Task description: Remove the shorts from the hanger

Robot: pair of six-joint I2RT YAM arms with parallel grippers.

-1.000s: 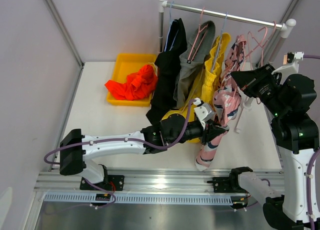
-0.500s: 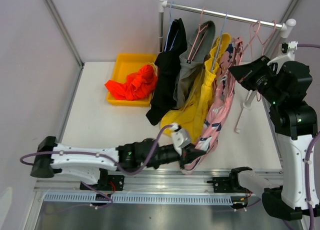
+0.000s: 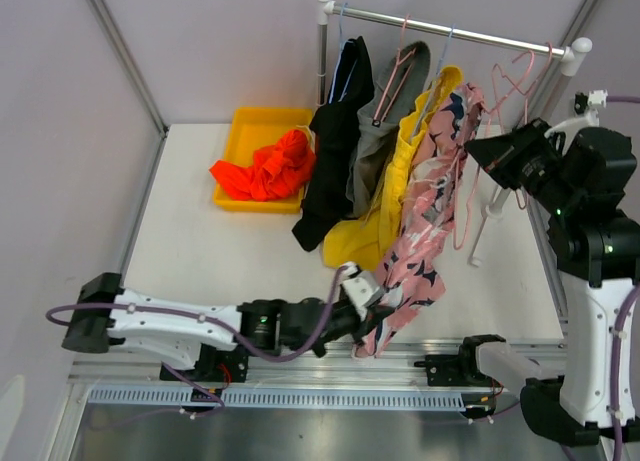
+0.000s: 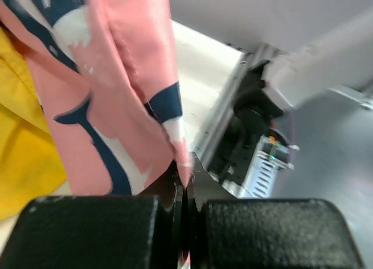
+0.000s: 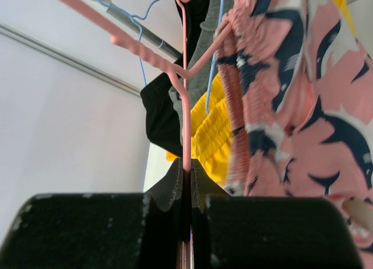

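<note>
The pink patterned shorts [image 3: 425,216] stretch from the rail [image 3: 440,26] down to the table's near edge. My left gripper [image 3: 372,319] is shut on their lower hem [image 4: 185,164]. My right gripper [image 3: 480,149] is shut on the thin pink hanger [image 5: 185,114] beside the shorts' waistband [image 5: 233,88]. The black [image 3: 335,146], grey [image 3: 385,131] and yellow shorts [image 3: 385,206] hang on the rail. The orange-red shorts [image 3: 268,168] lie in the yellow bin [image 3: 250,126].
The rail's white post [image 3: 322,46] stands at the back, its right leg [image 3: 482,221] near my right arm. An empty pink hanger [image 3: 520,76] hangs at the rail's right end. The aluminium base rail [image 3: 300,366] runs along the near edge.
My left gripper has pulled the pink shorts' hem down and toward the near edge, stretching them out. My right gripper has stayed almost in place with the hanger.
</note>
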